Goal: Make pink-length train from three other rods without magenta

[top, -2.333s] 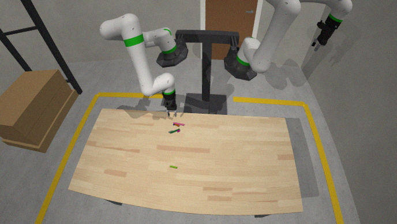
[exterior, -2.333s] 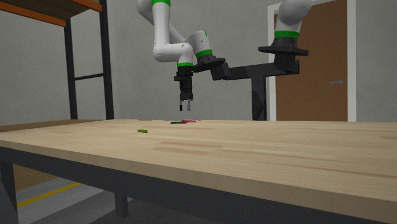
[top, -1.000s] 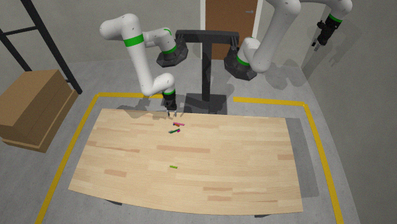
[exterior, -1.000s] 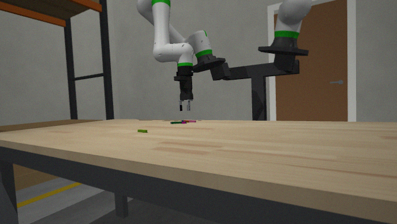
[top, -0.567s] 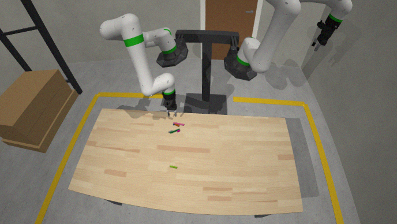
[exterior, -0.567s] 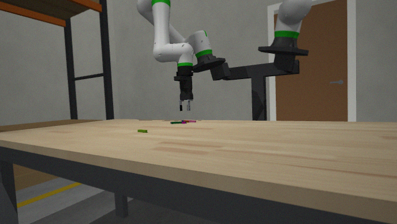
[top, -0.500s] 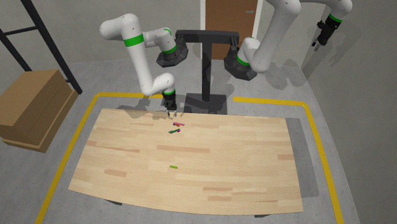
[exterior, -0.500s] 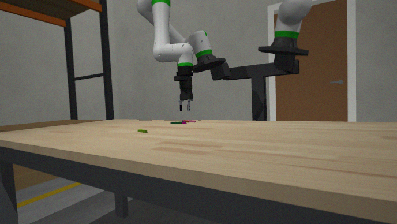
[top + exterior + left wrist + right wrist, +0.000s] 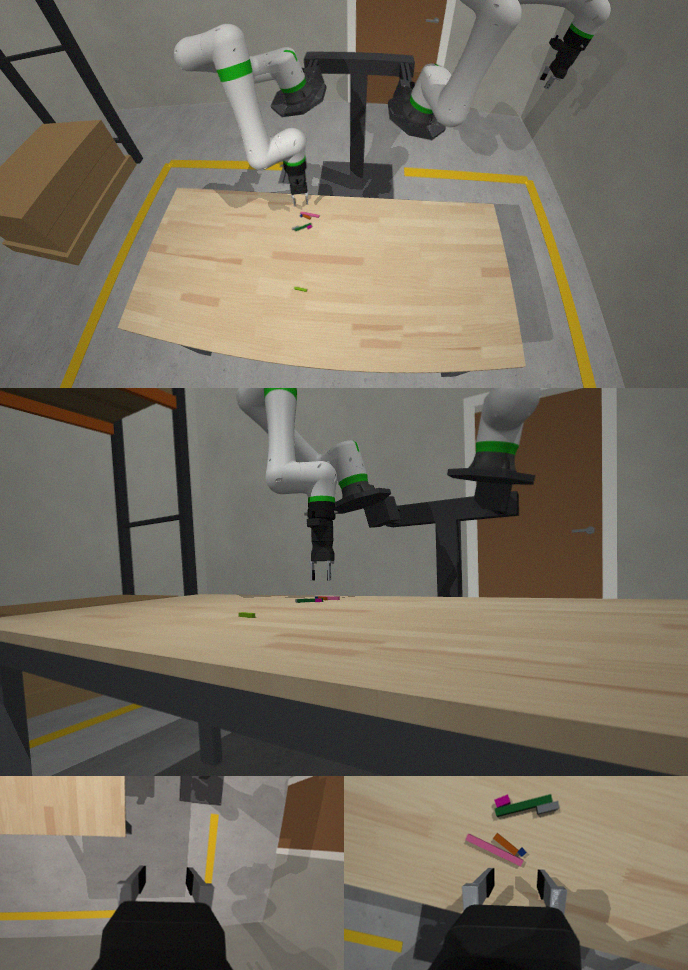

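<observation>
Found the pink rod lying flat on the tabletop, near the edge on the arms' side. Saw the orange rod right beside it, at a bit of a slant, with the tiny blue rod at one end, close to the pink one too. Couldn't really tell touching from almost touching there. Spotted the green rod a little farther in, with the magenta rod alongside one end and the grey rod alongside the other, on opposite flanks. Also found the lime rod way off by itself, well apart from the bunch. Had the right gripper hanging above the tabletop near the pink rod, pointing down, with jaws fully open and nothing in them. Had the left gripper out past the tabletop, over the floor, with jaws fully open and empty too.
</observation>
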### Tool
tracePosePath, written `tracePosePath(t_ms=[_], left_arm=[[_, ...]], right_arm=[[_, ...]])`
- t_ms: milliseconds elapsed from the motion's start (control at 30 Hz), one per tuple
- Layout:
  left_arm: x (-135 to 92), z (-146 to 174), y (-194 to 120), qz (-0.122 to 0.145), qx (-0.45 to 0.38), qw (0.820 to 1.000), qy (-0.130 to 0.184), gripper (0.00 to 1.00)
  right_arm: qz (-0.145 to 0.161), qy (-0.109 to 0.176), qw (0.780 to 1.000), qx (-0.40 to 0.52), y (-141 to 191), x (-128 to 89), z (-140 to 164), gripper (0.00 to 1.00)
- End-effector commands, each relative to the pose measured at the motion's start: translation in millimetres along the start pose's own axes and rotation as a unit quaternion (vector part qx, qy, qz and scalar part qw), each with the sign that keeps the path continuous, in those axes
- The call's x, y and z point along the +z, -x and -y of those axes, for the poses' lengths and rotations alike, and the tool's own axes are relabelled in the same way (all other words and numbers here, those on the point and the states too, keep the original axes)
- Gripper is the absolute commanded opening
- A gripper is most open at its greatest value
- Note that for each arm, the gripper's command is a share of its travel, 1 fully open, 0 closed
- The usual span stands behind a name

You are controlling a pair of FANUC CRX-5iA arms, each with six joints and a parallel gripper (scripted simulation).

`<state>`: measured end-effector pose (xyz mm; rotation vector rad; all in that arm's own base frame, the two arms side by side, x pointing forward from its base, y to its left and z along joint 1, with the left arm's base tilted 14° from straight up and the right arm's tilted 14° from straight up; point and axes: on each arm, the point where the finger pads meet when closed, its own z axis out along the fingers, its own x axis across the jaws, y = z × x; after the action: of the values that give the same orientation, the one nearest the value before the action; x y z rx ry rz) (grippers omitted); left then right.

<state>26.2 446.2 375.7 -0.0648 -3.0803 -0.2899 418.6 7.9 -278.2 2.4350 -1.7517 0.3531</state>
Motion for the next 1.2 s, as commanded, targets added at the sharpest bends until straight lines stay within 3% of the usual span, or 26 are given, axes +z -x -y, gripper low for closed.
tracePosePath(t_ms=[0, 433, 1167], left_arm=[[-1, 0, 0, 0.000, 0.000, 1.000, 0.001, 1.00], [-1, 0, 0, 0.000, 0.000, 1.000, 0.001, 1.00], [-1, 0, 0, 0.000, 0.000, 1.000, 0.001, 1.00]], right_arm=[[0.009, 0.006, 0.997, -0.083, 6, 0, 11, 1.00], [0.011, 0.004, 0.967, -0.255, 19, 0, 31, 1.00], [0.011, 0.004, 0.966, -0.259, 19, 0, 32, 1.00]])
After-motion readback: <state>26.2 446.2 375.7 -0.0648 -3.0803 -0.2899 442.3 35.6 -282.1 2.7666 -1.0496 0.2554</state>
